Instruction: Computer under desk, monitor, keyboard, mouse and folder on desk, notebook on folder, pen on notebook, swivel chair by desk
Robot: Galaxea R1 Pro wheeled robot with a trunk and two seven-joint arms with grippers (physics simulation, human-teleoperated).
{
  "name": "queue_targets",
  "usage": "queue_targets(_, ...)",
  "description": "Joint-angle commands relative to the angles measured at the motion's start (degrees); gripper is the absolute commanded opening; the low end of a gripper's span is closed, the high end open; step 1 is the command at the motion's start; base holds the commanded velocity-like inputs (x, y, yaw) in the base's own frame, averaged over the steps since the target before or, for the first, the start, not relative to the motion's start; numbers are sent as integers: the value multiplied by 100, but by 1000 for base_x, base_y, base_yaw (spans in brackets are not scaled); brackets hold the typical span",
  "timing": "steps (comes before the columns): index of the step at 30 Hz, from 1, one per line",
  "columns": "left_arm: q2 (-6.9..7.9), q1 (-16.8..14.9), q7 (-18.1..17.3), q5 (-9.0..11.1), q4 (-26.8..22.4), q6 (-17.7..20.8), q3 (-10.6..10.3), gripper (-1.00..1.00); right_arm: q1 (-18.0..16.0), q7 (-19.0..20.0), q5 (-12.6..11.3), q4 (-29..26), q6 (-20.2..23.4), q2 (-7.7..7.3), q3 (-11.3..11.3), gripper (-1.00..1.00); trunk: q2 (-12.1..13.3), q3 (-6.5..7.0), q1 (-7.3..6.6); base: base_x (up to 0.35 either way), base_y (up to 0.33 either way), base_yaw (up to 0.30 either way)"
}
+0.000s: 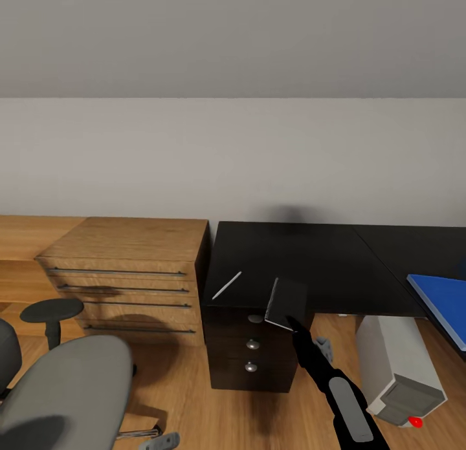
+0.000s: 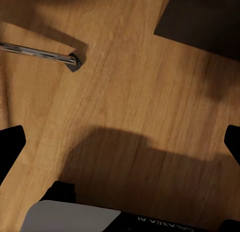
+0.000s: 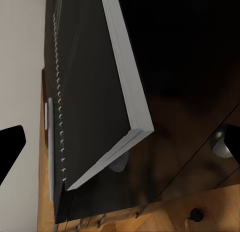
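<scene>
The dark grey notebook (image 1: pixel 285 302) stands tilted on edge at the front edge of the black desk (image 1: pixel 336 256). My right gripper (image 1: pixel 293 322) reaches up to its lower corner. In the right wrist view the notebook (image 3: pixel 85 92) fills the space ahead of the right gripper (image 3: pixel 120 142), whose fingers stand wide apart. The silvery pen (image 1: pixel 226 285) lies on the desk to the notebook's left. The blue folder (image 1: pixel 443 304) rests on the desk at the far right. The grey computer (image 1: pixel 398 366) sits under the desk. The swivel chair (image 1: pixel 65 385) is at lower left. My left gripper (image 2: pixel 120 139) hangs open over the wooden floor.
Light wooden cabinets (image 1: pixel 129 269) with long handles adjoin the desk's left side. Black drawers with silver knobs (image 1: pixel 252 344) sit under the desk's left end. A chrome chair leg (image 2: pixel 40 52) crosses the floor below my left gripper. A white wall backs the desk.
</scene>
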Motion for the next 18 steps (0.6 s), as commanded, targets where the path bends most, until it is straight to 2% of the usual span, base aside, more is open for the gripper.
queue_targets(1, 1, -1, 44, 55, -10, 13, -7, 100, -3, 14, -33, -2, 46, 7, -25, 100, -3, -4, 0, 0, 0, 0)
queue_targets(18, 3, -1, 45, 59, -4, 17, -7, 100, -3, 19, -39, -3, 46, 7, -25, 100, -3, -4, 0, 24, 0, 0)
